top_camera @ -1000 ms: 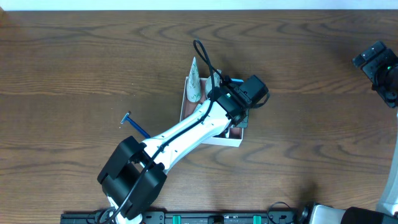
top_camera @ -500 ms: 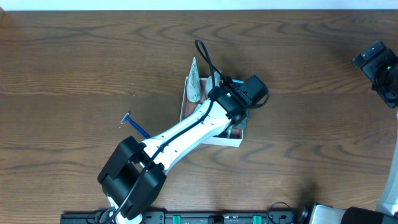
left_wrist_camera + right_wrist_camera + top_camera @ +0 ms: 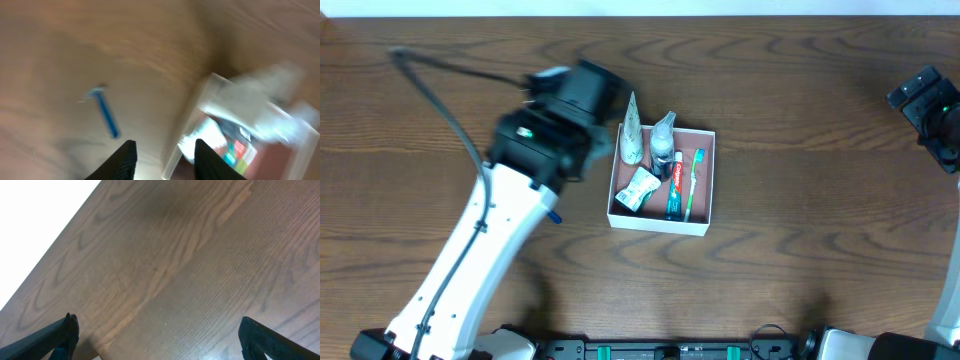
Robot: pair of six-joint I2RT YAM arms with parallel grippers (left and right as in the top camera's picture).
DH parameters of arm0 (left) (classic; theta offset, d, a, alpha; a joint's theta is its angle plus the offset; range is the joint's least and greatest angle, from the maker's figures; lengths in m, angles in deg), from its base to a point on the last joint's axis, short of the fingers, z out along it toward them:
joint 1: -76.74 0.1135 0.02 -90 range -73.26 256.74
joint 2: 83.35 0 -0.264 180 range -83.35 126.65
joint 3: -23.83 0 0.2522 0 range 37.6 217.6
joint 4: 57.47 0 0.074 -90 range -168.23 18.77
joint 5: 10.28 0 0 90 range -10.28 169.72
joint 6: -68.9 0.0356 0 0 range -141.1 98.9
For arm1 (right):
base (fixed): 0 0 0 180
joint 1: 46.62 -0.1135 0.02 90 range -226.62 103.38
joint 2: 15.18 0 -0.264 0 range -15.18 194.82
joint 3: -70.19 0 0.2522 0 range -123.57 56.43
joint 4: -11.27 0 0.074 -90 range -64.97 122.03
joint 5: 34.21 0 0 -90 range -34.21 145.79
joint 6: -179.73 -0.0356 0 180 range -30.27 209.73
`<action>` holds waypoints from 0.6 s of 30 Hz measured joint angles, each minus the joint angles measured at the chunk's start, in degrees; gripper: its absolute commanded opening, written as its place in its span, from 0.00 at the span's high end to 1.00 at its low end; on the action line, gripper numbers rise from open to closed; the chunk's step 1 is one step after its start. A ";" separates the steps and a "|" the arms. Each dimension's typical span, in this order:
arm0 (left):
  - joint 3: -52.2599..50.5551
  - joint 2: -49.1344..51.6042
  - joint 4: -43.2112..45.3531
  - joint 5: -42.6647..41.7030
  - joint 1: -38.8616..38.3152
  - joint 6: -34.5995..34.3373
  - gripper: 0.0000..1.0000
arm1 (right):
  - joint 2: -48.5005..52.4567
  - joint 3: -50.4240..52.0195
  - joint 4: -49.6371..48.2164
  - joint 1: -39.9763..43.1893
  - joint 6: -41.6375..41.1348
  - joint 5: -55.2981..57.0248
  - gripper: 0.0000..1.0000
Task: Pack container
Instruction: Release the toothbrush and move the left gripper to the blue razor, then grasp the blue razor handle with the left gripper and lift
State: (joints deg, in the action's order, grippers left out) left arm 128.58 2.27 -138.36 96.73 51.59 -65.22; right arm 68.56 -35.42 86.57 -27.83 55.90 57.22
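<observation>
The container (image 3: 660, 222) is a white-walled box with a reddish-brown floor at mid-table. It holds a toothpaste tube (image 3: 675, 185), a green toothbrush (image 3: 693, 180), a white packet (image 3: 638, 188) and a wrapped small bottle (image 3: 663, 135). A white tube (image 3: 632, 130) leans over its upper left corner. My left gripper (image 3: 570, 100) is left of the box; in the blurred left wrist view it (image 3: 165, 160) is open and empty, above the box's left wall (image 3: 187, 125). A blue razor (image 3: 102, 107) lies on the table left of it. My right gripper (image 3: 157, 335) is open and empty.
The right arm (image 3: 930, 105) is parked at the far right edge over bare wood. The left arm's white link (image 3: 470, 260) runs from the bottom left up to the gripper and hides most of the razor in the overhead view.
The left arm has swung out of the box, up and to the left, uncovering the packed items. The right arm has not moved.
</observation>
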 measured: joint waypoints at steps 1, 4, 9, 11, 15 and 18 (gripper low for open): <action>-1.20 0.24 0.31 -0.39 1.95 -1.05 0.58 | 0.00 0.00 0.00 0.00 0.00 0.00 0.01; -7.08 1.51 2.40 -3.19 7.45 -3.23 0.57 | 0.00 0.00 0.00 0.00 0.00 0.00 0.01; -16.98 3.50 7.67 -6.49 12.85 -4.57 0.57 | 0.00 0.00 -0.02 0.00 0.00 0.00 0.01; -20.98 3.56 9.99 -7.74 14.36 -4.98 0.57 | 0.00 0.00 0.00 0.00 0.00 0.00 0.01; -28.02 3.56 16.37 -10.69 16.50 -4.74 0.51 | 0.00 0.00 0.00 0.00 0.00 -0.02 0.01; -32.13 3.56 19.41 -12.09 16.76 -4.46 0.50 | 0.00 0.00 0.00 0.00 0.00 -0.02 0.01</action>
State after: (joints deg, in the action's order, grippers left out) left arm 96.45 5.83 -118.95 84.65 68.36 -69.68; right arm 68.56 -35.42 86.57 -27.83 55.90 57.20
